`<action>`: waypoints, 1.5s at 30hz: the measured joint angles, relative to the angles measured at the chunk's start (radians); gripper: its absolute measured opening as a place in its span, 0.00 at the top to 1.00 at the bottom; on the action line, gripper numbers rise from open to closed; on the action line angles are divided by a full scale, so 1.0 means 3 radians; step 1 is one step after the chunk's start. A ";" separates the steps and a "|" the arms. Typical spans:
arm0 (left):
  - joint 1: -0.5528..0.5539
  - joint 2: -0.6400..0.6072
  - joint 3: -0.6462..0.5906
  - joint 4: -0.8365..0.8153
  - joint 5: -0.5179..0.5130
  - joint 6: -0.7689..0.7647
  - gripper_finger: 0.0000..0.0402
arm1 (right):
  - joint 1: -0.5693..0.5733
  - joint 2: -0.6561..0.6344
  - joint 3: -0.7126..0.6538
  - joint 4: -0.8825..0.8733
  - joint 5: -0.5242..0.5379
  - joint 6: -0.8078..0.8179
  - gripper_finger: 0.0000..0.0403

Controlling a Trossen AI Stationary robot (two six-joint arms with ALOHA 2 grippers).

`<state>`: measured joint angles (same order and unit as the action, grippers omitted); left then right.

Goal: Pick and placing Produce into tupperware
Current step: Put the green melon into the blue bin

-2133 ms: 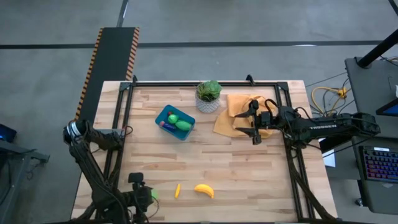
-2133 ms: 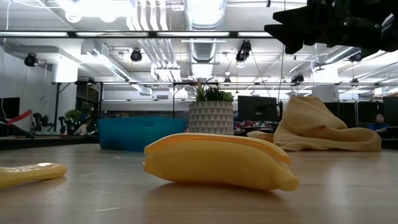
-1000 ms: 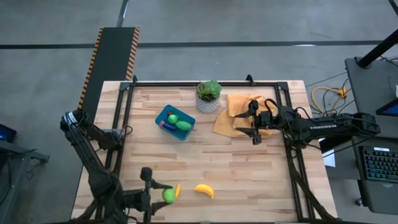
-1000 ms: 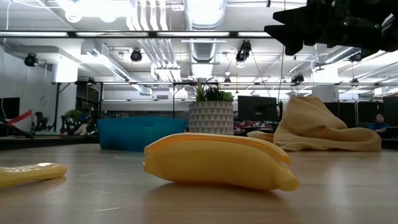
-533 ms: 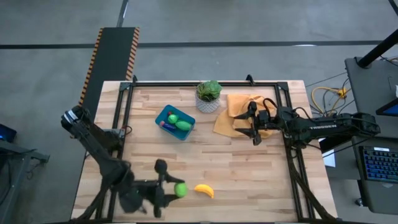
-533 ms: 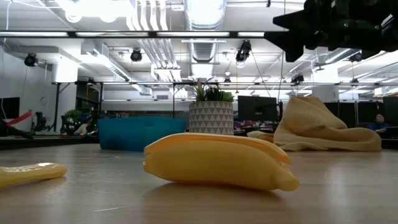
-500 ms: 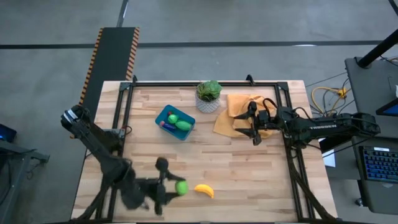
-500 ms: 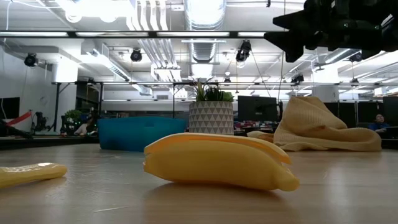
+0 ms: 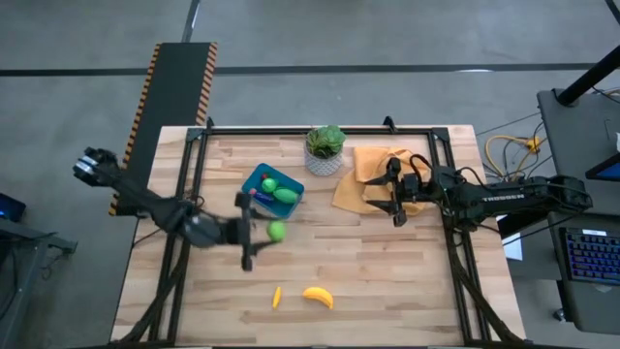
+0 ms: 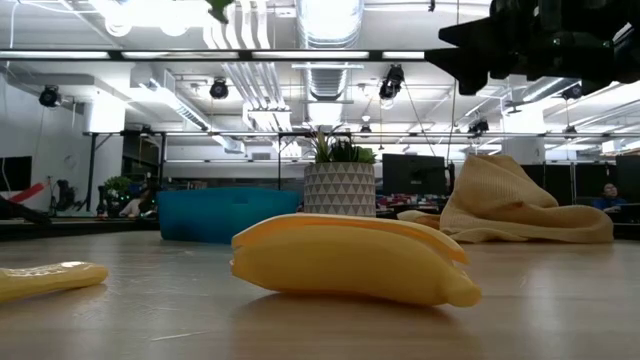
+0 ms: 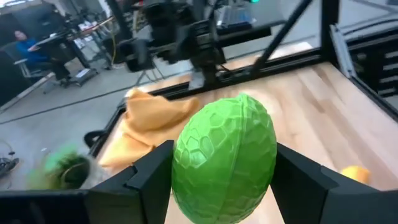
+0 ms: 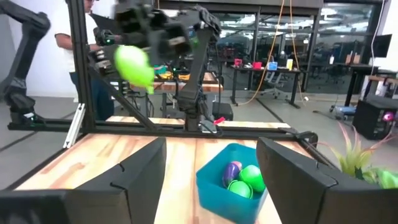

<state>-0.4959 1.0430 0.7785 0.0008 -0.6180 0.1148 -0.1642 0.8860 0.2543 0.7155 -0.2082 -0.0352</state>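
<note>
My left gripper point(image 9: 264, 232) is shut on a green oval produce piece point(image 9: 277, 231), held above the table just near of the blue tupperware point(image 9: 261, 177). The piece fills the middle of the left wrist view point(image 11: 227, 158). The tupperware holds two green pieces point(image 9: 284, 195) and a purple one point(image 12: 232, 168). A yellow banana point(image 9: 318, 297) and a small orange-yellow piece point(image 9: 276, 297) lie on the table near its near edge. My right gripper point(image 9: 392, 201) is open and empty, high over the edge of the orange-yellow cloth point(image 9: 373, 173). My left gripper pinches the green piece's two opposite sides point(image 11: 180, 163) between its two fingers point(image 11: 149, 177). The fingers lie about level and point toward the table's right. The piece is lifted clear of the table.
A leafy plant in a white pot point(image 9: 325, 148) stands just right of and beyond the tupperware. The cloth lies bunched at the far right. A black frame point(image 9: 291, 128) runs along the table's edges. Bare wood lies between the tupperware and the banana.
My left gripper has carried the green piece from the table's near edge first toward the right, then up and toward the far edge, to a spot beside the tupperware. The small orange-yellow piece, covered for a moment by the arm, shows again.
</note>
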 joint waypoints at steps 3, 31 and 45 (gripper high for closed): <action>0.0310 -0.0257 -0.0236 0.0064 0.0228 0.0015 0.48 | 0.0000 0.0000 0.0000 0.0005 0.0000 -0.0031 0.39; 0.2942 0.0178 -0.1271 0.1290 0.2145 -0.0007 0.48 | 0.0000 0.0000 0.0001 0.0150 0.0003 -0.0097 0.40; 0.3007 0.0502 -0.1269 0.1266 0.2138 0.0080 0.48 | 0.0000 0.0000 0.0000 0.0090 0.0003 0.0002 0.40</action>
<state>0.4061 1.1935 0.3977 0.3807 0.0235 0.1387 -0.1642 0.8860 0.2544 0.7425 -0.2073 -0.0345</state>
